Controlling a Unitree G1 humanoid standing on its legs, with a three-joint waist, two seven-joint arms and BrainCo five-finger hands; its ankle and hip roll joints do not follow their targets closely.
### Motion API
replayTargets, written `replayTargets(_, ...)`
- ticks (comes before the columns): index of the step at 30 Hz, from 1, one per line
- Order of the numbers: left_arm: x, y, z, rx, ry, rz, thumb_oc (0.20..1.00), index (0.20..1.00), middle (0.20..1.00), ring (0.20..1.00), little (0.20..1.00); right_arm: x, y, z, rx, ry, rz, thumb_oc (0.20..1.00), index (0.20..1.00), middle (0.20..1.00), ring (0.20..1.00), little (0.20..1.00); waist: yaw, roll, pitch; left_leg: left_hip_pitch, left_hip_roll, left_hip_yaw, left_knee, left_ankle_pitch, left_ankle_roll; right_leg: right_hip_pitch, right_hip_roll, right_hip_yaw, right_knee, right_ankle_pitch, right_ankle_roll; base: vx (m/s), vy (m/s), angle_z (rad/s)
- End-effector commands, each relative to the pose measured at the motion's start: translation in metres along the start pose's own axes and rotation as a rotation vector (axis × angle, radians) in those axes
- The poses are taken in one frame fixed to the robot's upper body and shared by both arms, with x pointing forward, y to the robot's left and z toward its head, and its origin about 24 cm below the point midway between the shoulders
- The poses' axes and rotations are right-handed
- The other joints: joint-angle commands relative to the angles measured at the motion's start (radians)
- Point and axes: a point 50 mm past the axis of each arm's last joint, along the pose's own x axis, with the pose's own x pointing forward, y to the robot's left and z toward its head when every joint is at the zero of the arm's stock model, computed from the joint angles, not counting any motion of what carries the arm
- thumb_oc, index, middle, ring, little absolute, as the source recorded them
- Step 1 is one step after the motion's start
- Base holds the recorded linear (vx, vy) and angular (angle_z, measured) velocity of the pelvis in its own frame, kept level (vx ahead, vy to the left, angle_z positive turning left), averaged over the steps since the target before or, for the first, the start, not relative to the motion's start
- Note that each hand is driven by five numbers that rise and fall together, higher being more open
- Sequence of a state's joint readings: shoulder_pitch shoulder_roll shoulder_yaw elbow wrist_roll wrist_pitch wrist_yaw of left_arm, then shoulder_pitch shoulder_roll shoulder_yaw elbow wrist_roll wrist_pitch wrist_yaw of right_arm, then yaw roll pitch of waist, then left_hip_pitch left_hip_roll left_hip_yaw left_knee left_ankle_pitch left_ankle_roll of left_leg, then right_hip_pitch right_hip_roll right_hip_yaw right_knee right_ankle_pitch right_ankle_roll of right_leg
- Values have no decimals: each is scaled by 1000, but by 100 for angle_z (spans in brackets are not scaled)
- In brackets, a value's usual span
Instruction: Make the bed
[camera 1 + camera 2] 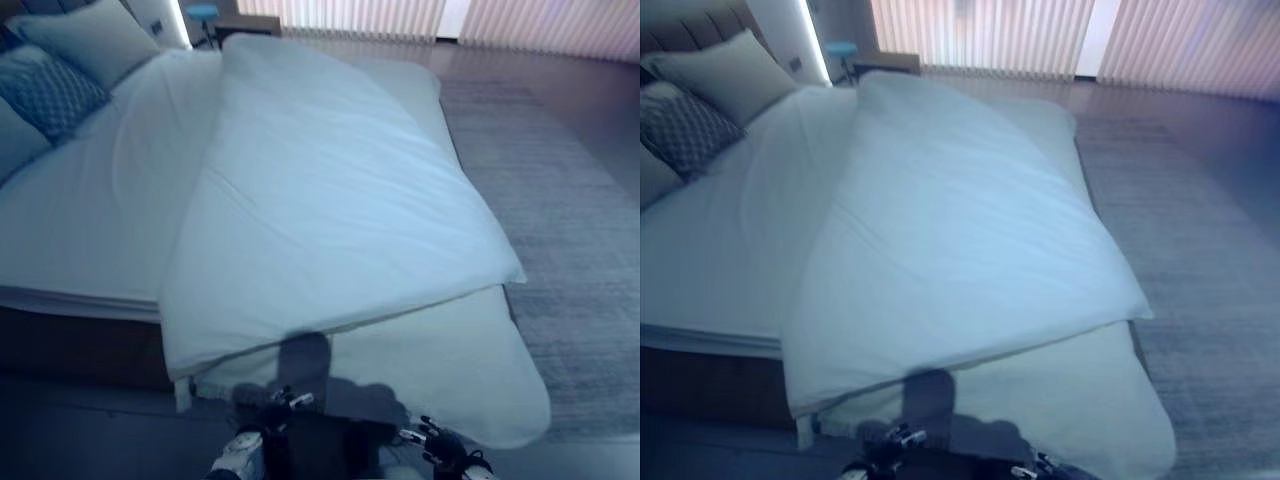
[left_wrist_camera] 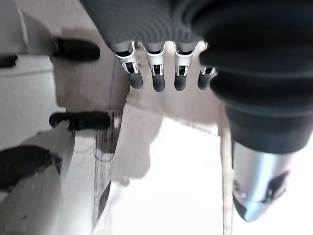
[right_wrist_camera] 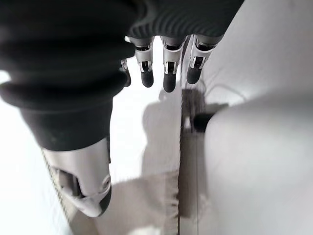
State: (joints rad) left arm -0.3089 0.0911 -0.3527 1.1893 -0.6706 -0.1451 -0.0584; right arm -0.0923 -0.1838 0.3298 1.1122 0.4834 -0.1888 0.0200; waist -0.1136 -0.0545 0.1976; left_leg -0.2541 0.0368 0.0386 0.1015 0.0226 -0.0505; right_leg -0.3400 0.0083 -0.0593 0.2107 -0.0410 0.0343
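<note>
A white duvet point(image 1: 330, 200) lies spread at a slant over the bed, its near edge ending short of the bed's near long side. Below it a strip of white sheet point(image 1: 450, 370) hangs over the bed's near corner. Bare sheet point(image 1: 90, 220) shows along the left side. A light pillow point(image 1: 95, 40) and a patterned grey pillow point(image 1: 50, 95) rest at the head, far left. My left hand point(image 1: 240, 452) and right hand point(image 1: 447, 452) hang low in front of the near long side of the bed, apart from the bedding. In the wrist views the left hand's fingers point(image 2: 156, 76) and the right hand's fingers point(image 3: 167, 68) are relaxed and hold nothing.
A grey rug point(image 1: 560, 230) covers the floor to the right of the bed. Pale vertical curtains point(image 1: 400, 18) line the back wall. A small table point(image 1: 245, 25) and a blue stool point(image 1: 203, 14) stand beyond the head. The dark bed frame point(image 1: 80, 345) runs along the left.
</note>
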Motion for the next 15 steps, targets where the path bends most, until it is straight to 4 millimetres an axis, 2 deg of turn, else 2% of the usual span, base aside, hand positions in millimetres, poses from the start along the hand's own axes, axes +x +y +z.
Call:
replayTargets(1, 11, -30, 62, -231, -208, -20, 1000, 1000, 1000, 1000, 1000, 6, 11, 49, 6, -195, 40, 1000, 1000, 1000, 1000, 1000, -36, -7, 43, -199, -19, 39, 126, 4, -10, -110, -13, 26, 91, 18, 67, -114, -4, 14)
replayTargets(2, 12, -30, 62, -231, -208, -20, 1000, 1000, 1000, 1000, 1000, 6, 11, 49, 6, -195, 40, 1000, 1000, 1000, 1000, 1000, -37, -6, 39, -206, -19, 39, 130, 3, -10, -116, -13, 26, 93, 17, 67, -146, -2, 10)
replayTargets(3, 12, -32, 74, -268, -242, -17, 1000, 1000, 1000, 1000, 1000, 6, 11, 54, 6, -211, 45, 1000, 1000, 1000, 1000, 1000, -40, -5, 43, -237, -15, 43, 152, -2, -15, -147, -15, 21, 113, 13, 68, -106, 9, 1)
replayTargets(4, 12, -35, 98, -310, -312, -23, 1000, 1000, 1000, 1000, 1000, 5, 15, 66, -6, -259, 74, 1000, 1000, 1000, 1000, 1000, -50, -7, 54, -298, -3, 49, 204, -16, -20, -213, -19, 22, 164, 1, 71, -106, 9, -2)
replayTargets(5, 12, -35, 98, -310, -312, -23, 1000, 1000, 1000, 1000, 1000, 5, 15, 66, -6, -259, 74, 1000, 1000, 1000, 1000, 1000, -51, -6, 51, -305, -3, 48, 209, -18, -20, -219, -19, 21, 168, 0, 71, -99, 2, -4)
replayTargets(7, 11, -37, 125, -368, -378, -21, 1000, 1000, 1000, 1000, 1000, 4, 16, 75, -3, -295, 85, 1000, 1000, 1000, 1000, 1000, -65, -14, 64, -364, 14, 52, 273, -39, -26, -274, -22, 14, 220, -18, 70, -61, -5, -4)
replayTargets(10, 10, -40, 145, -413, -426, -30, 1000, 1000, 1000, 1000, 1000, 3, 16, 82, 12, -322, 91, 1000, 1000, 1000, 1000, 1000, -82, -18, 70, -443, 33, 50, 360, -64, -34, -347, -17, 13, 281, -37, 65, -32, -6, -6)
replayTargets(11, 10, -40, 145, -413, -426, -30, 1000, 1000, 1000, 1000, 1000, 3, 16, 82, 12, -322, 91, 1000, 1000, 1000, 1000, 1000, -82, -17, 67, -450, 34, 49, 366, -67, -34, -352, -16, 12, 285, -38, 65, -13, -3, -14)
replayTargets(12, 7, -40, 158, -427, -462, -39, 1000, 1000, 1000, 1000, 1000, 2, 16, 88, -9, -343, 96, 1000, 1000, 1000, 1000, 1000, -92, -20, 75, -477, 43, 45, 396, -80, -33, -380, -11, 11, 307, -46, 63, 1, -2, -8)
replayTargets(13, 7, -40, 158, -428, -462, -39, 1000, 1000, 1000, 1000, 1000, 2, 16, 88, -10, -343, 96, 1000, 1000, 1000, 1000, 1000, -93, -18, 72, -483, 44, 44, 401, -83, -33, -385, -11, 10, 310, -47, 63, -2, 28, -10)
replayTargets(15, 5, -42, 175, -494, -505, -52, 1000, 1000, 1000, 1000, 1000, 3, 15, 96, -1, -363, 84, 1000, 1000, 1000, 1000, 1000, -96, -18, 83, -521, 49, 44, 436, -96, -32, -420, -10, 15, 338, -54, 66, 2, 42, -13)
